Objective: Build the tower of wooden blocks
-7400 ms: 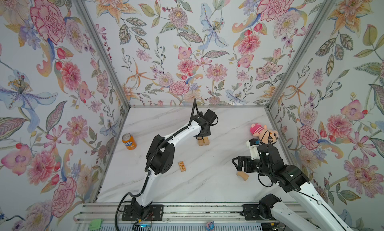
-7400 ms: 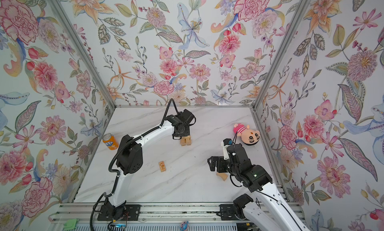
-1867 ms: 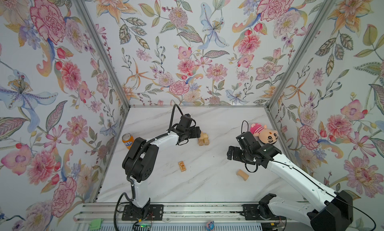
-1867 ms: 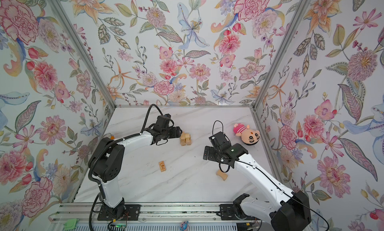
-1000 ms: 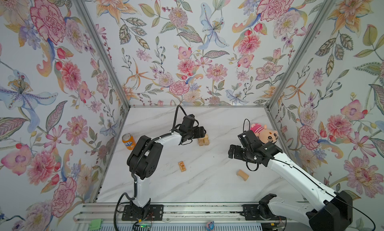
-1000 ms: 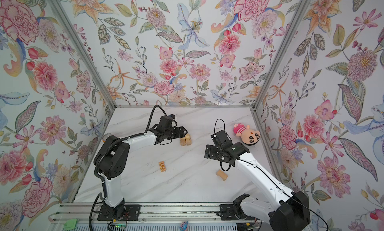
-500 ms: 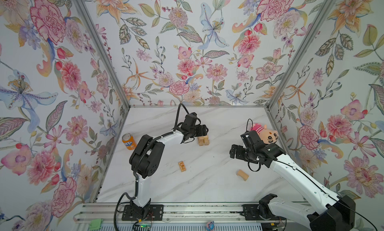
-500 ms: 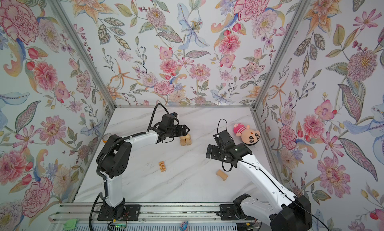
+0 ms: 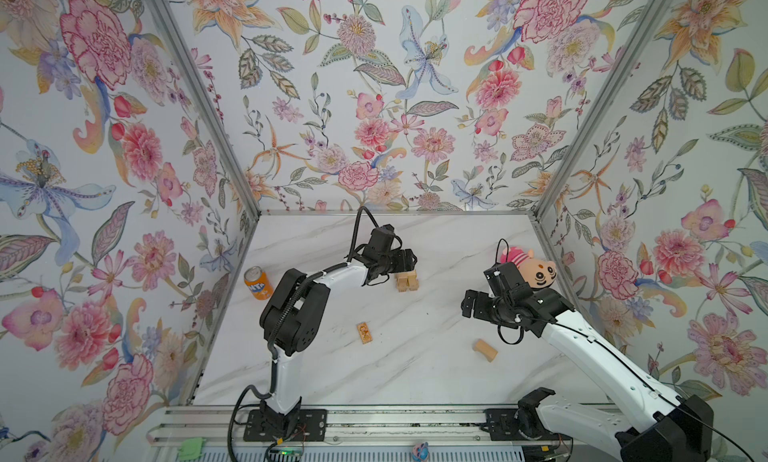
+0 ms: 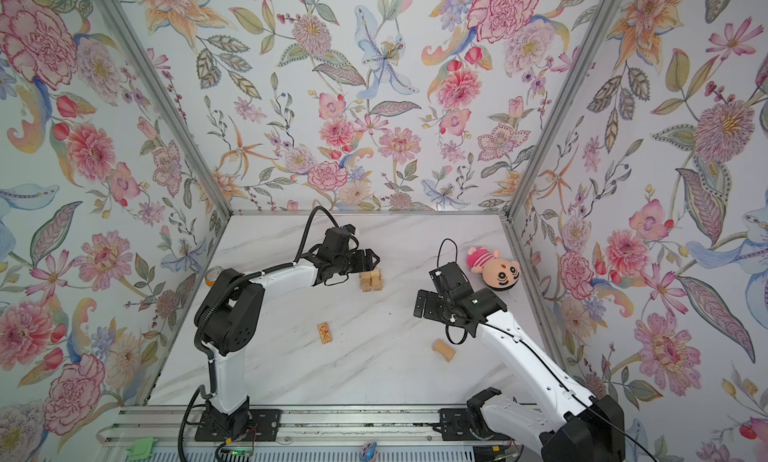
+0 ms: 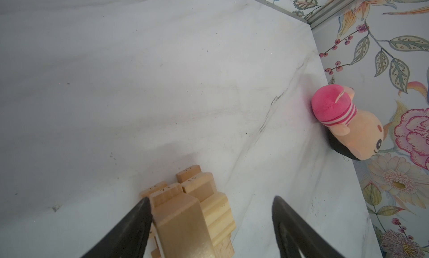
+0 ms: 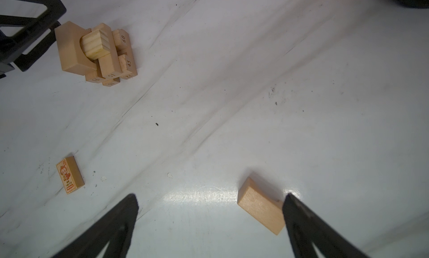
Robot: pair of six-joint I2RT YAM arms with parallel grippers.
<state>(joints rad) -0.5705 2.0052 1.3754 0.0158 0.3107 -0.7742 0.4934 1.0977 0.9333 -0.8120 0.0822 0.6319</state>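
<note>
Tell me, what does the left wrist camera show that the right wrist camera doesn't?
Only the left wrist view: the plush doll's pink striped clothes, beside the floral wall. Only the right wrist view: the small wood block with an orange cartoon print and a loose plain pale wood block, both lying apart from the stack. Both: the tower of stacked pale wood blocks on the white marble table.
</note>
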